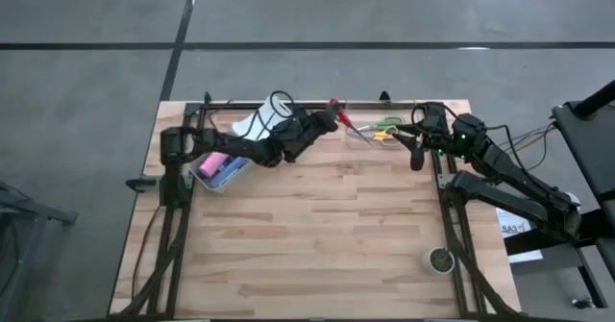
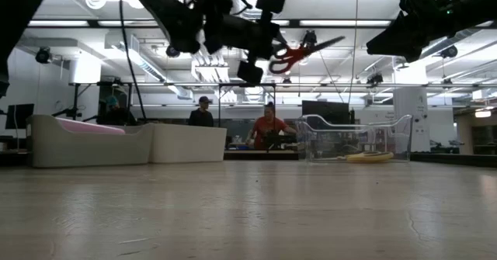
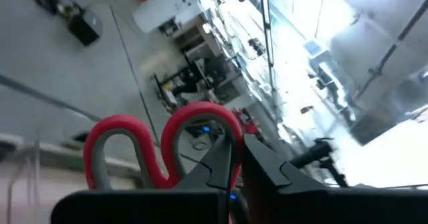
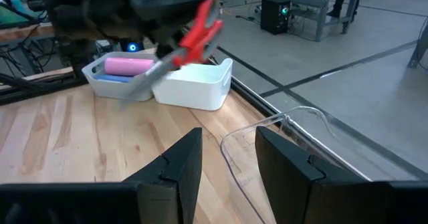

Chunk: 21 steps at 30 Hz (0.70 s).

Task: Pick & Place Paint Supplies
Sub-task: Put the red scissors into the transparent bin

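My left gripper [image 1: 332,120] hovers high near the table's far edge, shut on red-handled scissors [image 2: 299,54], just left of a clear container [image 1: 370,132]. The scissors also show in the right wrist view, red-handled scissors [image 4: 200,27]. The pink bottle [image 1: 213,163] lies in a white bin [image 1: 204,176] at the left, with a blue item [image 1: 233,171] beside it. My right gripper [image 4: 227,160] is open and holds nothing. It hangs over the table beside the clear container's [image 4: 281,127] right end. The brushes and the dark blue bottle are not visible. My left gripper pinches the scissors between its two fingers [image 3: 224,164] at the red handle, beside one finger loop [image 3: 200,120]. Both loops stick out past the fingertips. The scissors are lifted clear of the table, with the grey blades [image 4: 144,80] slanting away from the handles.
The clear container holds yellow scissors [image 2: 369,157] and green-handled scissors [image 1: 389,125]. A second white bin [image 4: 194,83] stands next to the one with the pink bottle. A small white pot with dark filling [image 1: 440,260] sits near the right edge. People stand in the room beyond the table.
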### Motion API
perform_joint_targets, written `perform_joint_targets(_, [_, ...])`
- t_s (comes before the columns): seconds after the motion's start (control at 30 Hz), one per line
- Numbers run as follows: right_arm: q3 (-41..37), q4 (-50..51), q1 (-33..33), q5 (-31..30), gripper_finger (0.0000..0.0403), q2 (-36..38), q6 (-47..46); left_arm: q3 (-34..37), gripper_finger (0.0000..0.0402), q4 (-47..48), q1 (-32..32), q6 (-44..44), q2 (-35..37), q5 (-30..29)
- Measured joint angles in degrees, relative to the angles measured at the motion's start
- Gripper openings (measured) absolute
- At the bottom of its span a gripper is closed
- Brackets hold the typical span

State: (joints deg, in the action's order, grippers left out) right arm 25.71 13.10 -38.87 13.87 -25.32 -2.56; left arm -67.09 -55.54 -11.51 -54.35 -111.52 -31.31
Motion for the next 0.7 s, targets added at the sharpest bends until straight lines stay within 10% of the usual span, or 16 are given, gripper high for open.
perform_joint_targets(0.7, [0.0, 0.0, 0.0, 0.0, 0.0137, 0.0, 0.0, -22.4, 0.0022, 13.6, -3.3, 13.7, -16.7, 2.6])
